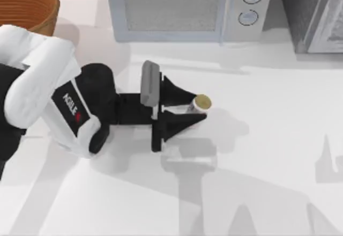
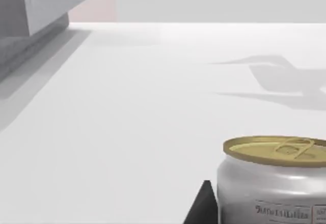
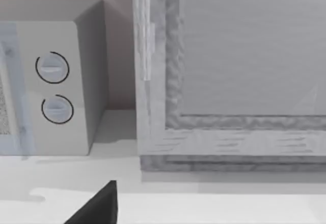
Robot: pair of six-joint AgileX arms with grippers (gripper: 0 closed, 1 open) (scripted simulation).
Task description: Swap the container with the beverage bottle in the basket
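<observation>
My left gripper [image 1: 194, 108] lies low over the table [image 1: 268, 155], reaching toward the right side, its two black fingers [image 1: 179, 93] spread apart with the bottle [image 1: 201, 104] standing upright between their tips. Whether the fingers press on it I cannot tell; they flank it closely, one on either side. In my left wrist view the bottle [image 2: 272, 180] stands close in front, silver-walled with a dull-gold top and a pull tab, and one dark fingertip [image 2: 204, 208] shows just beside it. Behind my arm, at the far left corner, sits the basket [image 1: 27, 8], well apart from the gripper. Beyond the gripper along the back stands a microwave [image 1: 187, 8]. My right wrist view shows a dark fingertip [image 3: 99, 206], with the microwave [image 3: 56, 86] beyond.
</observation>
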